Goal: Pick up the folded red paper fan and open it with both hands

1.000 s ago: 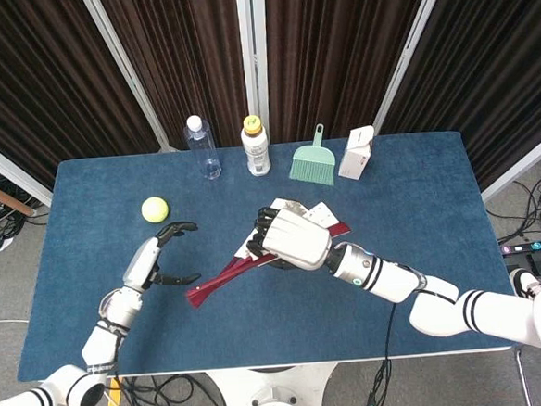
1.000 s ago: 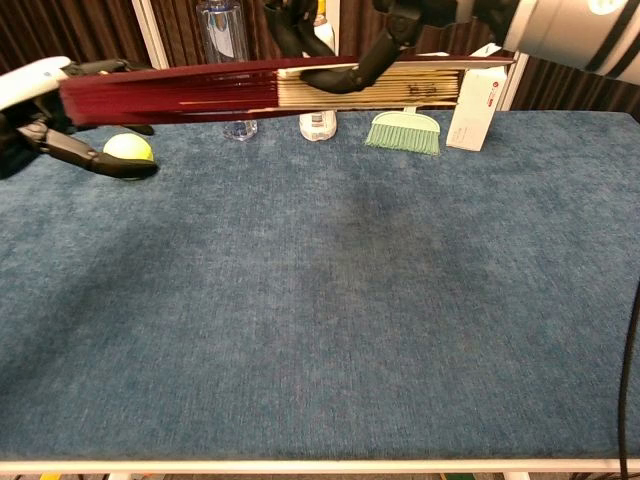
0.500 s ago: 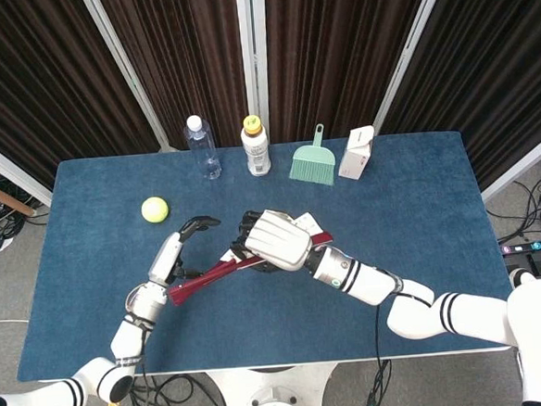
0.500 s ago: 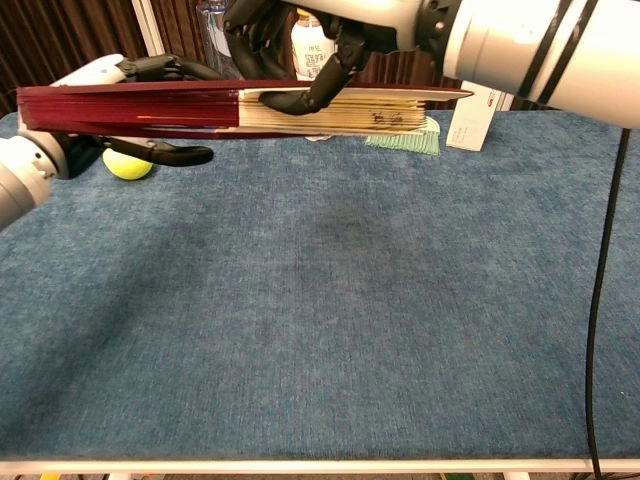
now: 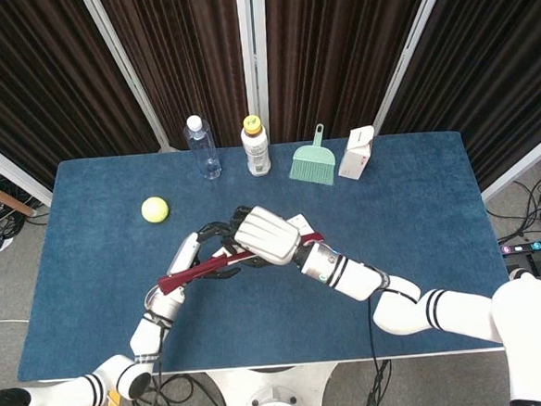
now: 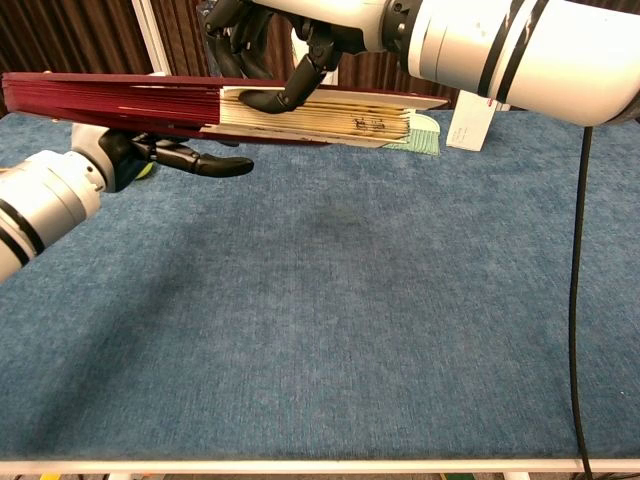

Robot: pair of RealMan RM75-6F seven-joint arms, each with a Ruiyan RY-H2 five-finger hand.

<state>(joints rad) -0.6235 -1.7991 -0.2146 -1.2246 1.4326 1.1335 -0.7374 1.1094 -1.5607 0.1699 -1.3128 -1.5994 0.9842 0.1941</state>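
The folded red paper fan [image 5: 201, 272] is held off the blue table [image 5: 420, 211], lying nearly level and pointing left. In the chest view its dark red end [image 6: 110, 94] reaches the left edge and its cream slats [image 6: 330, 110] face the camera. My right hand [image 5: 265, 235] grips the fan from above at its middle, fingers [image 6: 292, 88] curled over the slats. My left hand [image 5: 198, 255] sits at the red half with fingers and thumb [image 6: 215, 164] spread, the fan passing above them. I cannot tell whether it touches the fan.
Along the table's far edge stand a clear bottle [image 5: 203, 148], a white bottle with a yellow cap [image 5: 256, 146], a green hand brush [image 5: 313, 159] and a white carton [image 5: 356, 152]. A yellow-green ball [image 5: 155, 208] lies at the left.
My right hand carried the fan leftward. My left hand moved right, and its spread fingers now lie below the fan's red end.
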